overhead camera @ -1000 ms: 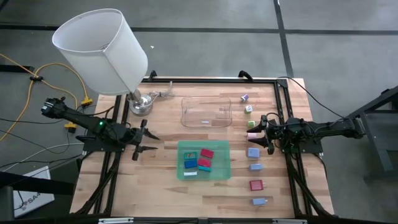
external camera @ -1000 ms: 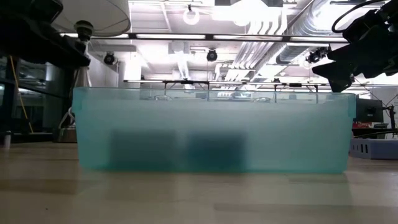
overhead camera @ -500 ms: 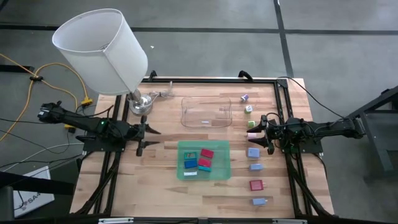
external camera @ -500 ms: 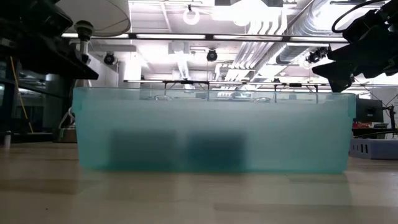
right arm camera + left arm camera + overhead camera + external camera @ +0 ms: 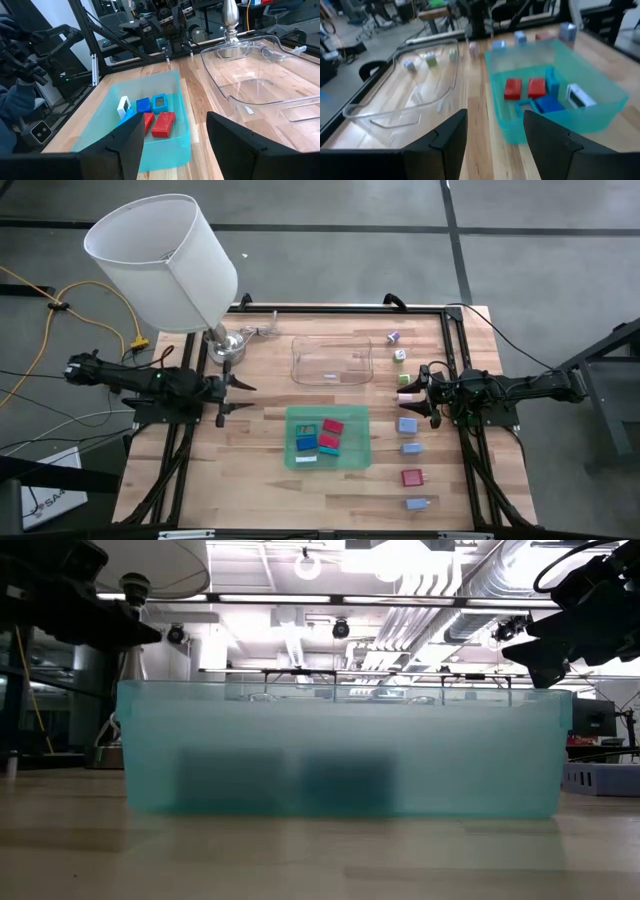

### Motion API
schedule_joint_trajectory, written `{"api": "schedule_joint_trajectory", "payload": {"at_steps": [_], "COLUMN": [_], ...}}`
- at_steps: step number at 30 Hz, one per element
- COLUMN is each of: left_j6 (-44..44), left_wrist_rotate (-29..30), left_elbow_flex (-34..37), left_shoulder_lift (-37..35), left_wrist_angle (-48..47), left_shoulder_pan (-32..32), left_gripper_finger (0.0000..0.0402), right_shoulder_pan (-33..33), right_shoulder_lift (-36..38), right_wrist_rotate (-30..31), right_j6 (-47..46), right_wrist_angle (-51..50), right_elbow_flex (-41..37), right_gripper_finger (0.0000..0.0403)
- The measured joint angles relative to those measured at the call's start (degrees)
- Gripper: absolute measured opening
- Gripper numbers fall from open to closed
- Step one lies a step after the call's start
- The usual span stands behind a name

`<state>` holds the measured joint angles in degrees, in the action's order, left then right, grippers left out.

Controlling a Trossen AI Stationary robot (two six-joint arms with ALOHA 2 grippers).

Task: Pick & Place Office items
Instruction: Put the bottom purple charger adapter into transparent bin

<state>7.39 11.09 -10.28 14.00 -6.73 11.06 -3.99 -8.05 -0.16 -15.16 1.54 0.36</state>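
The right gripper (image 5: 424,392) hangs with fingers apart beside a column of small flat plastic blocks (image 5: 408,425) in pale blue and red along the table's right side. They look light, rigid and smooth, best pinched across their short flat sides. About 6 more blocks (image 5: 331,432) lie inside the green translucent tray (image 5: 292,455) at the centre. The left gripper (image 5: 228,396) waits, fingers apart, to the tray's left. Farther off sit a clear plastic tray (image 5: 300,370), the bare wooden slat table (image 5: 250,470) and a white lamp shade (image 5: 165,260).
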Motion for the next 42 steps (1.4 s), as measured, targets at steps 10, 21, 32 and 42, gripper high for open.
{"api": "schedule_joint_trajectory", "payload": {"at_steps": [10,21,32,42], "left_j6": [0.39,2.29,2.99,-4.69], "left_wrist_rotate": [-0.83,-0.93,-0.87,-3.96], "left_elbow_flex": [4.31,8.3,8.43,8.43], "left_shoulder_lift": [-8.17,-13.81,-13.81,-13.79], "left_wrist_angle": [1.77,7.77,7.79,5.41], "left_shoulder_pan": [-2.32,-2.4,-2.4,-2.37], "left_gripper_finger": [0.0186,0.0186,0.0186,0.0186], "right_shoulder_pan": [-0.02,-0.01,0.0,0.0], "right_shoulder_lift": [0.02,0.02,0.0,0.02], "right_wrist_rotate": [0.0,0.0,0.0,0.02], "right_j6": [0.0,0.0,0.0,0.0], "right_wrist_angle": [0.0,-0.02,-0.02,-0.02], "right_elbow_flex": [0.02,0.02,0.01,0.02], "right_gripper_finger": [0.0201,0.0201,0.0201,0.0201]}}
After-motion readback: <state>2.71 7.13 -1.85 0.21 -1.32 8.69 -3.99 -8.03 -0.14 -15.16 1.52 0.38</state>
